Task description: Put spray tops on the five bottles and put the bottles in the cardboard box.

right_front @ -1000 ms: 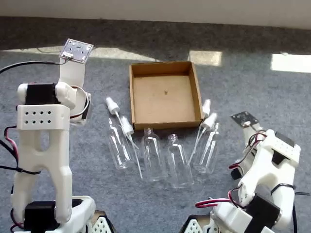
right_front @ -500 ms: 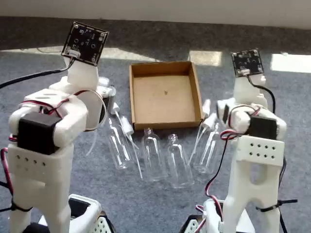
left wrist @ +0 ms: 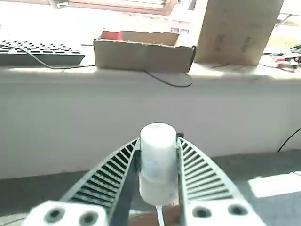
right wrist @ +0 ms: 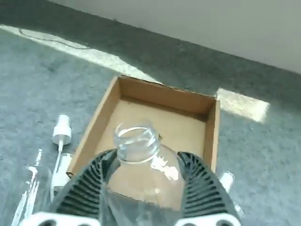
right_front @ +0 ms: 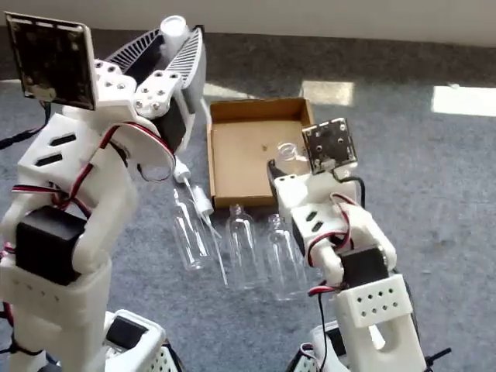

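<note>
Logging held items first, then loose stock.

Left gripper (right_front: 172, 43): closed on a spray top (right_front: 173, 29), the white cap pinched between both jaws. It is held high over the tabletop (right_front: 434, 194), beyond the far left corner of the box (right_front: 211, 163). I judge the height leaves room to bring the top down onto a neck.

Right gripper (right_front: 287, 161): clamped round the shoulder of a bottle (right_front: 288, 149), open neck upward, above the near right part of the box. I read the upright neck as presented for capping, and the spot over the box as keeping the later drop short.

Bottles (right_front: 244, 252), three: lying side by side on the tabletop just in front of the box's near wall, necks toward it. None is capped or boxed yet.

Loose tops, two: lying by the leftmost and middle bottles.

Against half a second ago: both arms stood upright, one on either side of the box, with grippers low. The left has since swung up to the view's top edge and the right has leaned in over the box. The bottle and tops that lay right of the box now sit behind the right arm, so I cannot count them. The three bottles and the two loose tops have not shifted.
</note>
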`<control>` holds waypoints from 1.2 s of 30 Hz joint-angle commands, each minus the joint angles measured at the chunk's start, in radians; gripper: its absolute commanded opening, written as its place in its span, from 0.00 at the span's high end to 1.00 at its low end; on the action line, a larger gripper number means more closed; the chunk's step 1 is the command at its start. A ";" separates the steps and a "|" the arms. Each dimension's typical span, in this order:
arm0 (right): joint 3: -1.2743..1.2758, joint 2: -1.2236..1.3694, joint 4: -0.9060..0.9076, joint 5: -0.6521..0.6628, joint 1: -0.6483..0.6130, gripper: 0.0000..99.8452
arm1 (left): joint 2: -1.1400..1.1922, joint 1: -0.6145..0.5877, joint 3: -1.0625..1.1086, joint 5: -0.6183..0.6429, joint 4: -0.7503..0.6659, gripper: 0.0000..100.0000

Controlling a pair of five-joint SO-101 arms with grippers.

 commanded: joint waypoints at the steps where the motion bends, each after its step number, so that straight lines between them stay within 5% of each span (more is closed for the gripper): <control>1: 0.047 -0.111 -0.079 -0.026 -0.045 1.00 | -0.021 0.125 -0.036 0.037 -0.092 0.96; 9: 0.189 -0.240 -0.139 -0.034 -0.101 1.00 | -0.027 0.302 -0.036 0.035 -0.092 0.96; 36: 0.223 -0.378 -0.133 -0.037 -0.101 1.00 | -0.028 0.251 0.374 0.032 -0.106 0.91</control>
